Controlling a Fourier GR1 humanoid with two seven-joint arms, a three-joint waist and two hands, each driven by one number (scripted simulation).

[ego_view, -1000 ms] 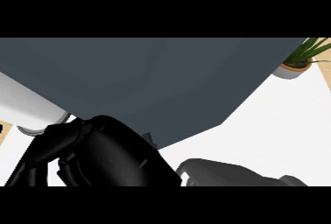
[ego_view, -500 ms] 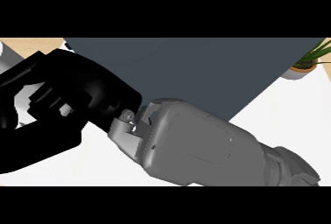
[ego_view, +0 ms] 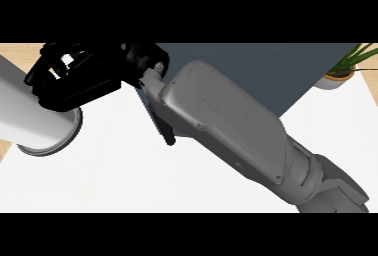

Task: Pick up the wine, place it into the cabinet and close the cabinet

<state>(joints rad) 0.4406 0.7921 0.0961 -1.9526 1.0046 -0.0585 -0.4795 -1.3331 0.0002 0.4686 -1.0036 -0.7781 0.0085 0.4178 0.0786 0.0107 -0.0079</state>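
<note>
My right forearm (ego_view: 221,125) crosses the view from the lower right to the upper left. Its black hand (ego_view: 88,75) is at the upper left, in front of the dark grey cabinet (ego_view: 258,65) and partly over a white cylinder (ego_view: 29,115) with a grey rim. I cannot tell whether that cylinder is the wine, and no bottle shows plainly anywhere. A thin dark panel (ego_view: 159,122), seen edge-on, sticks out below the hand beside the forearm. My left hand is out of sight.
A potted plant (ego_view: 343,70) stands at the upper right, beside the cabinet. The white counter top (ego_view: 125,175) fills the lower part of the view, with a wooden strip (ego_view: 18,50) showing at the top left.
The right forearm and hand swung up and to the left, from the bottom of the view towards the cabinet's left side. The white cylinder now shows much larger at the left edge.
</note>
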